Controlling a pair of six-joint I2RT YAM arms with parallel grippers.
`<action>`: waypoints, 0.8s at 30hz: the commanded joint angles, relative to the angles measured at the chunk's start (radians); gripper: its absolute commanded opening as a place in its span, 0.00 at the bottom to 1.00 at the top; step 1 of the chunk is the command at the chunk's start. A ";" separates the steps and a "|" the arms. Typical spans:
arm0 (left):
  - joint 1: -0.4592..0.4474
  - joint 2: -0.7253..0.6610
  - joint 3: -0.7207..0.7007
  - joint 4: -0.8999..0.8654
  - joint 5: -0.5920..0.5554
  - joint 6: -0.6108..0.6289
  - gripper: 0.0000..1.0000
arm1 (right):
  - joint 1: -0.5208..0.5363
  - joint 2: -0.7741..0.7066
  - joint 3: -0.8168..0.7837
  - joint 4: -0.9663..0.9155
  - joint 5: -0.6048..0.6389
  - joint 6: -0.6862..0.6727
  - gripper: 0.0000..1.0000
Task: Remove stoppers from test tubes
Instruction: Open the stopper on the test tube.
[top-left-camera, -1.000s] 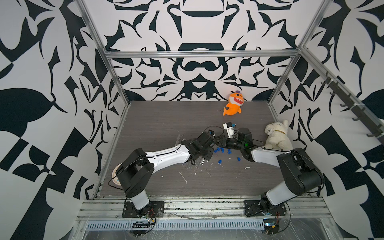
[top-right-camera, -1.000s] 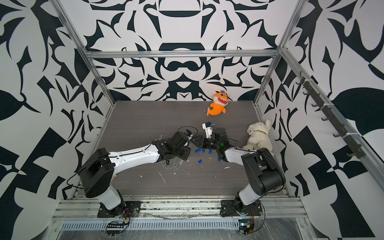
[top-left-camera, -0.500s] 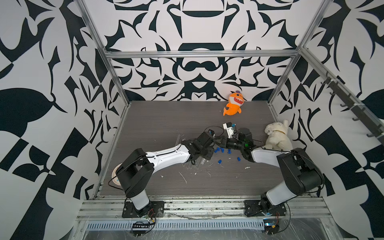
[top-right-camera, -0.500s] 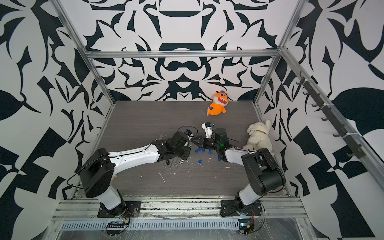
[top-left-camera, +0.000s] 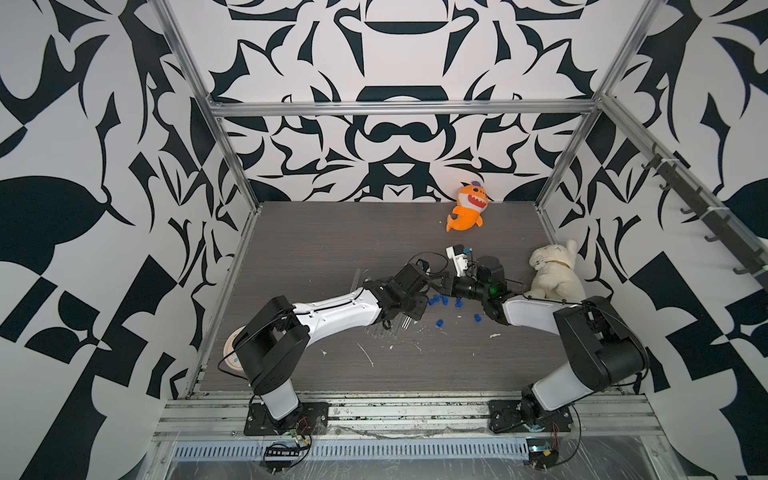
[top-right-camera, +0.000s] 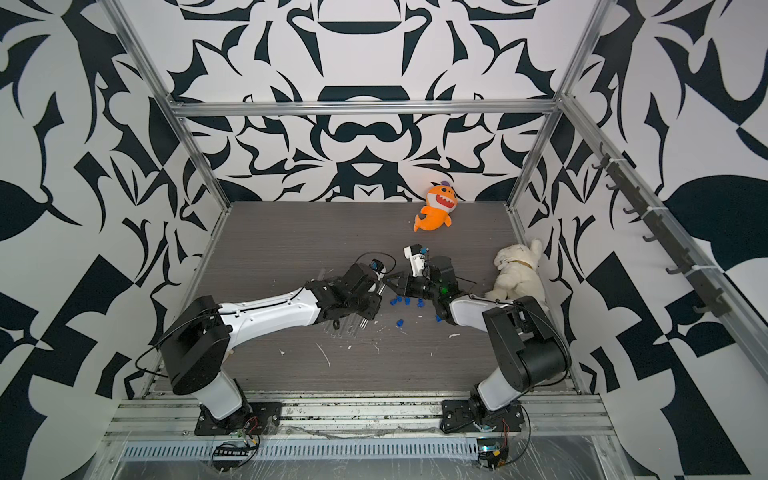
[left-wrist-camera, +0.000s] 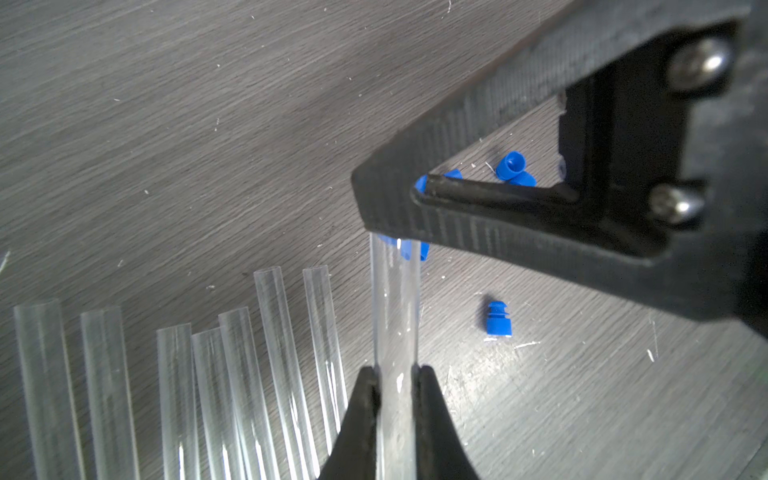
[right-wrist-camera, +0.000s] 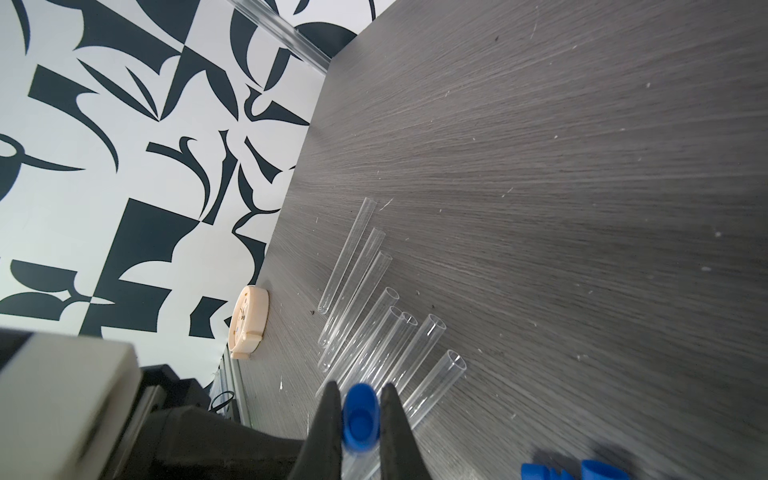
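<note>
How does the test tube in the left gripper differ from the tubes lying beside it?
The held tube is clamped by the left gripper; the lying tubes rest free on the table. The held tube carries a blue stopper, pinched by the right gripper; the lying tubes are open-mouthed. All are clear and slim.

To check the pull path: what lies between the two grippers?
Only the held test tube, in the left wrist view: left gripper grips it, right gripper pinches its stopper.

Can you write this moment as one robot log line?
left fingers: shut on test tube | right fingers: shut on its blue stopper | status: stopper not yet out
</note>
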 joint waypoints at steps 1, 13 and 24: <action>-0.005 0.011 0.006 -0.006 0.040 0.013 0.00 | 0.004 -0.053 0.020 0.026 0.044 -0.011 0.00; -0.014 0.006 -0.024 -0.036 0.070 0.013 0.00 | -0.013 -0.033 0.072 0.075 0.109 0.059 0.00; -0.016 0.010 -0.033 -0.046 0.067 0.018 0.00 | -0.033 -0.039 0.110 0.092 0.054 0.153 0.00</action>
